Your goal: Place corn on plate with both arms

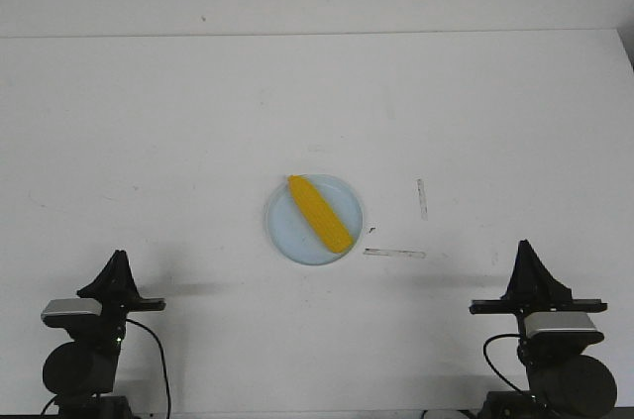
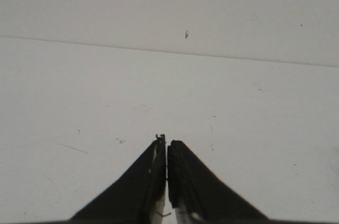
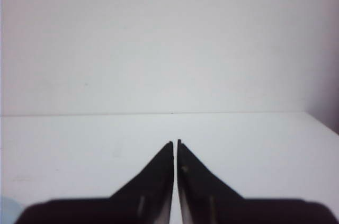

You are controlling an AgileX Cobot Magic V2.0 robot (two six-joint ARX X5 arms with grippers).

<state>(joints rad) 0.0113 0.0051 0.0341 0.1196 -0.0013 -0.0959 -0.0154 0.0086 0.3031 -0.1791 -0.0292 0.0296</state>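
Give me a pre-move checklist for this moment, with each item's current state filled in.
1. Corn is on the plate: ok, it lies diagonally across the plate, inside the rim.
2. Left gripper is empty: ok, fingers closed together with nothing between them.
3. Right gripper is empty: ok, fingers closed together, nothing held.
4. Both arms are away from the plate: ok, they sit back at the near edge of the table, one on each side.
5. Corn is stable and will not roll: cannot tell from a still picture.
6. Tape marks beside the plate are uncovered: ok.
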